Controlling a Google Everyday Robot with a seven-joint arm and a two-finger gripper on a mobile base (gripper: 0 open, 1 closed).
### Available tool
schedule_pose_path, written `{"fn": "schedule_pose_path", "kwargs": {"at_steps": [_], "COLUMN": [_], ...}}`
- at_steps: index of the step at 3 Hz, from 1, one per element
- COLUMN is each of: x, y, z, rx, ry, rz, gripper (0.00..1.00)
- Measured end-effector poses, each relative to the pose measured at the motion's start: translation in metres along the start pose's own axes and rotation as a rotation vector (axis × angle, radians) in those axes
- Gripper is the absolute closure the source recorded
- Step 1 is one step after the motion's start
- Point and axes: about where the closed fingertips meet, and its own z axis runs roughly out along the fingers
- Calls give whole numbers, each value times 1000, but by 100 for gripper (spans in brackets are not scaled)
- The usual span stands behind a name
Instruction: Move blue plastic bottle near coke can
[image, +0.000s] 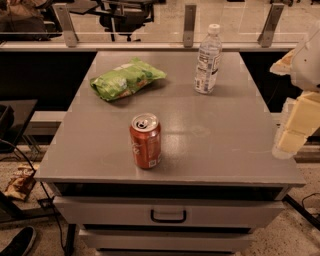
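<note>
The blue plastic bottle (208, 60) stands upright at the far right of the desk (220, 135), well apart from the coke can (146, 141), which sits upright near the front edge, left of centre. A green snack bag (125, 79) lies at the far left, clear of the straight path between them. Our gripper (289, 142) hangs off the desk's right edge, level with the can and holding nothing of the task; it is fully open. We judge the reach comes first: approach the bottle from the right, grasp low on its body so it stays upright, then set it down just beside the can without knocking it.
</note>
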Motion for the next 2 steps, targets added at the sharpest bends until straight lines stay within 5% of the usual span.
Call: {"fn": "schedule_pose_path", "kwargs": {"at_steps": [2], "x": [-6], "y": [-20], "z": [5], "rx": [10], "ry": [-24], "rz": [35], "gripper": [0]}}
